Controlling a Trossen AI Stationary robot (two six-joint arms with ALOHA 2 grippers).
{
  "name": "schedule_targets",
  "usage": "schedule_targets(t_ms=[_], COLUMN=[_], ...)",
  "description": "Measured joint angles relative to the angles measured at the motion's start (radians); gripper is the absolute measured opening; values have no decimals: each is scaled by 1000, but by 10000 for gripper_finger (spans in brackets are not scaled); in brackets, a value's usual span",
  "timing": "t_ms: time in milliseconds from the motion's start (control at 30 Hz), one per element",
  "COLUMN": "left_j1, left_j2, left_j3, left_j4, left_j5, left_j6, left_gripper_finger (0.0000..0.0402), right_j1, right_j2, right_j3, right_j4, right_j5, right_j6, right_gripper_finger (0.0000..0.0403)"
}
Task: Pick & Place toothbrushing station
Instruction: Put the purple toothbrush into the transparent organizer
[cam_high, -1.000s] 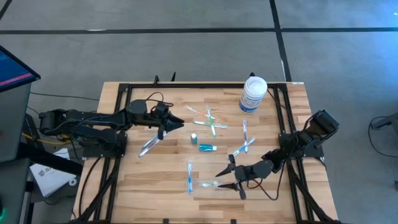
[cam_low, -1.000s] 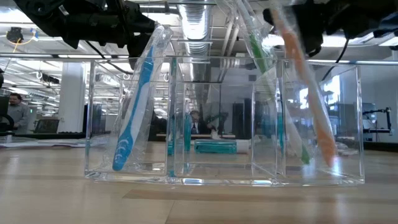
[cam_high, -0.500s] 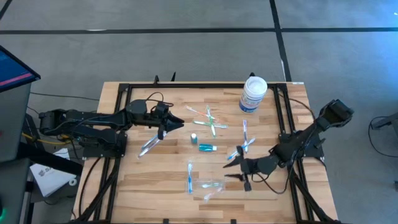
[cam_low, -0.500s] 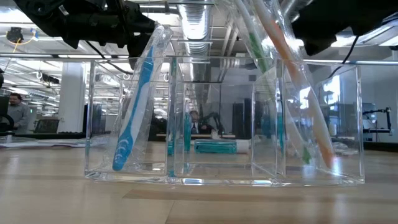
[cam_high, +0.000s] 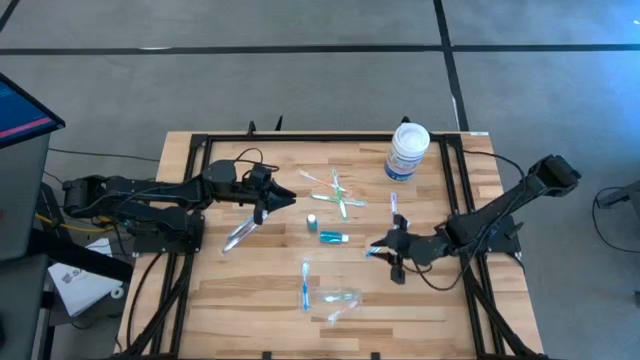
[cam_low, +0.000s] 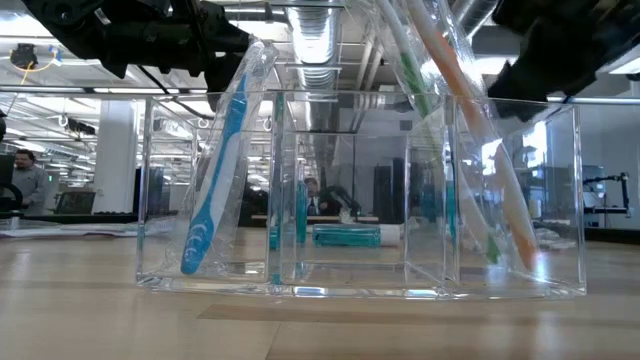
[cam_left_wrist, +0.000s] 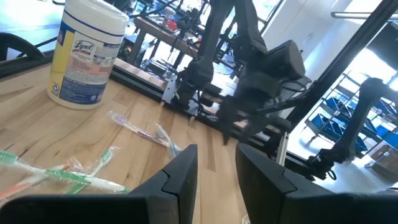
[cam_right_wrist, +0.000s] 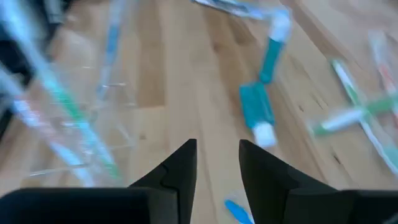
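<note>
Fingers of the right gripper stand a little apart with nothing between them, well above the table just beside a blue toothbrush on the right side. In the right wrist view the short teal tube lies on the wood ahead of those fingers, a green toothbrush off to one side and the clear tray to the other. From above, the tray sits near the front edge, apart from the right gripper, with another blue toothbrush standing in it. The left gripper hangs over the left half, its fingers also slightly parted and empty in its wrist view. A white tub stands at the back.
</note>
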Motion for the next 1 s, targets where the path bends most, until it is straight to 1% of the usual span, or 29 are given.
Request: schedule_targets(t_ms=[200,300,467,633,733,833,1000], left_j1=[0,0,0,0,0,0,0], left_j2=[0,0,0,0,0,0,0], left_j3=[0,0,0,0,0,0,0], left_j4=[5,5,5,11,22,41,69], left_j5=[0,0,0,0,0,-21,-38], left_j6=[0,0,0,0,0,-1,-1], left_gripper_finger=[104,104,104,104,104,104,104], right_j1=[-92,-145,-240,-329,-381,-430,-490], right_j2=[0,0,0,0,0,0,0], right_j3=[0,0,0,0,0,0,0], right_j4=[-120,-178,-263,-298,-327,-358,-427], right_j5=[-13,-17,-44,-47,-71,-94,-96], right_j6=[172,233,272,294,308,349,437], right_gripper_finger=[109,109,109,109,109,109,109])
